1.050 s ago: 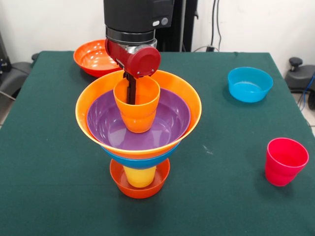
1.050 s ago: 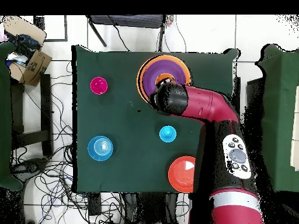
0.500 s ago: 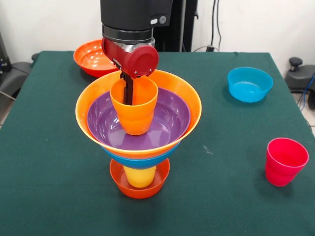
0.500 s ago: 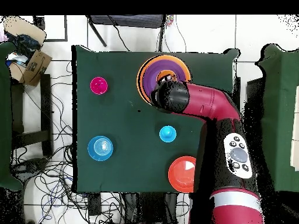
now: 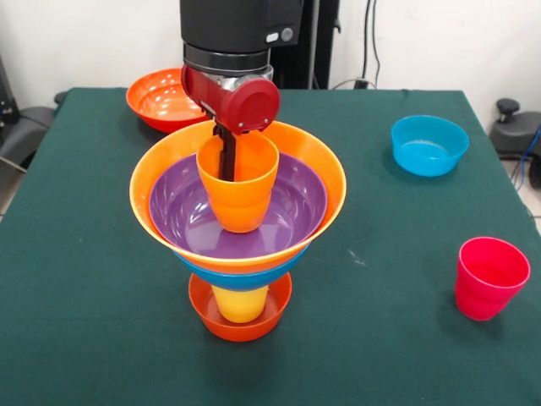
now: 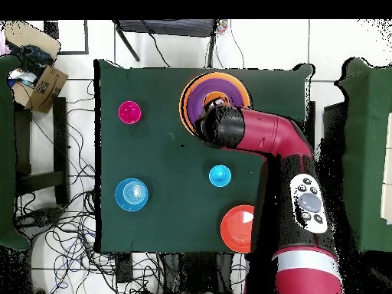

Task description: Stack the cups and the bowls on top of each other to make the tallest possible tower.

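Front view shows the jaws clamped on the orange cup's rim inside the purple bowl topping the tower — centre it, lower gently, then release — any sideways nudge risks toppling.

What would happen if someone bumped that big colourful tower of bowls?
The tower would probably tip easily: its wide light orange bowl flares above a narrow yellow cup. The glossy plastic pieces look light and slippery, so they might slide apart. The orange cup sitting high in the purple bowl would likely topple first.
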Robot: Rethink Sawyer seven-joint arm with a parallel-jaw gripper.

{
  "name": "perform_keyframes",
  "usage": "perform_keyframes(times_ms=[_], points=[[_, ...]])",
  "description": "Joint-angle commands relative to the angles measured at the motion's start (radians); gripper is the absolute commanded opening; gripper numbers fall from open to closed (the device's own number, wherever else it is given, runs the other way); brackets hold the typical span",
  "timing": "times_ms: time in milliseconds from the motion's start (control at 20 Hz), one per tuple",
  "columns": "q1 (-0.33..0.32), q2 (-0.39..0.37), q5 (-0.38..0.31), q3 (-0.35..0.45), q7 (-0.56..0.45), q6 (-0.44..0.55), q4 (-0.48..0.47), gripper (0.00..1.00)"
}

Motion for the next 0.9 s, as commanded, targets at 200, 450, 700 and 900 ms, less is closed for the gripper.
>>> perform_keyframes(times_ms=[200, 450, 700, 900], points=[[0.025, 0.056, -0.064, 0.054, -0.090, 0.015, -0.019, 1.00], [0.028, 0.057, -0.072, 0.053, -0.097, 0.013, -0.024, 1.00], [0.027, 0.057, -0.077, 0.052, -0.104, 0.012, -0.026, 1.00], [0.019, 0.057, -0.057, 0.062, -0.100, 0.036, -0.020, 1.00]])
